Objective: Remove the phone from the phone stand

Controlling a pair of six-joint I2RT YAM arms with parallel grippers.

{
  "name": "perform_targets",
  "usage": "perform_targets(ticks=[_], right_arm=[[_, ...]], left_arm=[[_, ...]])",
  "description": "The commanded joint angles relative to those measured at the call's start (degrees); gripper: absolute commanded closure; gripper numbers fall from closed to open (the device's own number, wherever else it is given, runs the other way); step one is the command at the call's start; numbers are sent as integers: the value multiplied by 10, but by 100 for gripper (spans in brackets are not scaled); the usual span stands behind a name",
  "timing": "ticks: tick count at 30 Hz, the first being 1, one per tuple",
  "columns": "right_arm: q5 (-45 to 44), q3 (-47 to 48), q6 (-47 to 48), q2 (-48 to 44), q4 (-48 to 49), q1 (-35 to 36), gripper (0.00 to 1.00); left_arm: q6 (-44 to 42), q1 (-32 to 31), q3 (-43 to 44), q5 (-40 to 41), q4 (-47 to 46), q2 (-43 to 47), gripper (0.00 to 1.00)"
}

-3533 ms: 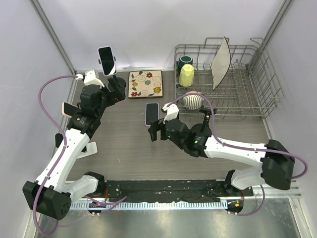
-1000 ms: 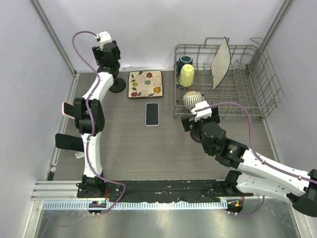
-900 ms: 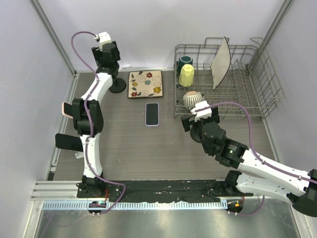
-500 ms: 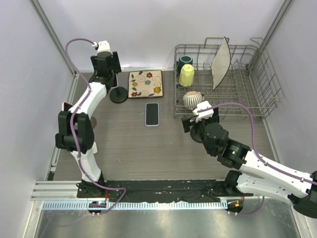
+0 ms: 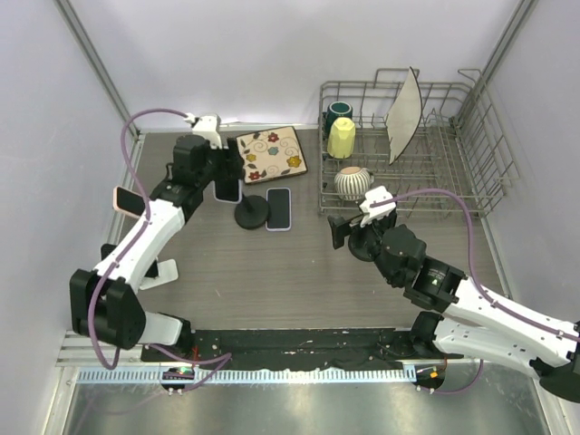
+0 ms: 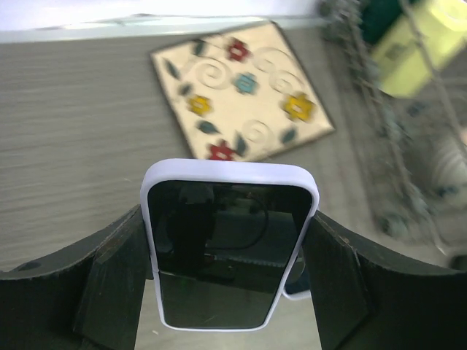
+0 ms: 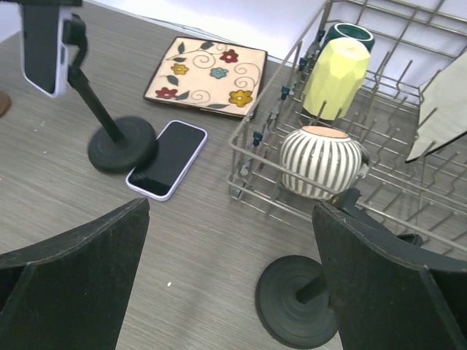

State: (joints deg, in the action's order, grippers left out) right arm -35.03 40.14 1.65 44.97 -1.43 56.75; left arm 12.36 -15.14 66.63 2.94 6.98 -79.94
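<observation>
A phone in a pale lavender case [image 6: 229, 240] is clamped upright in a black phone stand [image 7: 117, 144]. The stand's round base [image 5: 252, 216] rests on the table beside a second phone lying flat [image 5: 278, 208]. My left gripper [image 5: 222, 177] is shut on the upright phone, one finger on each long edge [image 6: 109, 277]. The right wrist view shows that phone at top left [image 7: 42, 47], still in the stand's holder. My right gripper [image 5: 349, 231] is open and empty, its fingers [image 7: 73, 284] wide apart over another black stand base [image 7: 298, 300].
A floral tile [image 5: 272, 156] lies skewed behind the stand. A wire dish rack [image 5: 426, 172] at back right holds a striped bowl [image 7: 322, 162], a yellow cup [image 7: 334, 76], a dark mug and a plate. A pink phone [image 5: 127, 199] stands at the left wall.
My left arm came down from the back wall and moved forward and right with the phone and its stand; the base now sits beside the flat phone. The floral tile turned askew. The right arm rose and moved right.
</observation>
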Motion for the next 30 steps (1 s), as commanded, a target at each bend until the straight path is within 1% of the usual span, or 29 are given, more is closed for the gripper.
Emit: perform_targets(ticks=[1,7,12,13,14,18,19,22,24,25,26,30], right_arm=[[34,9,-39,-20,-2,-1,1],[51,-2,-51,-45,-4,-1,1],[96,-21,-61,-53,12,-1,1],[107,-30,-62,-55,30,-1,1],[120,-35,-62,-56,36,-1,1],[195,-54,-54,-56,61,-1,1],[229,-59,-53,-52,64,-1,2],[279,-64,-48,-41,64,-1,3],[296,-67,-44,-38,66,-1,3],[302,-69,-43,-37,66,-1,3],[308,-70,-43,-36,66,-1,4],[304,-79,-43,-43,70,-1,4]], left_arm=[[24,-34,-13,-83,-33,91,98],[13,-71,-24,-125,15,159,99],[-7,-121,-21,-200,37,171,100],[-12,-130,-22,-211,38,171,100],[-23,-138,-23,-234,38,168,100],[-59,-182,-26,-275,37,155,100],[-66,-188,-26,-283,39,150,100],[-105,-208,-14,-312,59,130,100],[-121,-220,2,-329,83,119,100],[-152,-225,7,-336,95,106,100],[-164,-230,23,-339,122,99,100],[-228,-259,61,-335,189,65,100]])
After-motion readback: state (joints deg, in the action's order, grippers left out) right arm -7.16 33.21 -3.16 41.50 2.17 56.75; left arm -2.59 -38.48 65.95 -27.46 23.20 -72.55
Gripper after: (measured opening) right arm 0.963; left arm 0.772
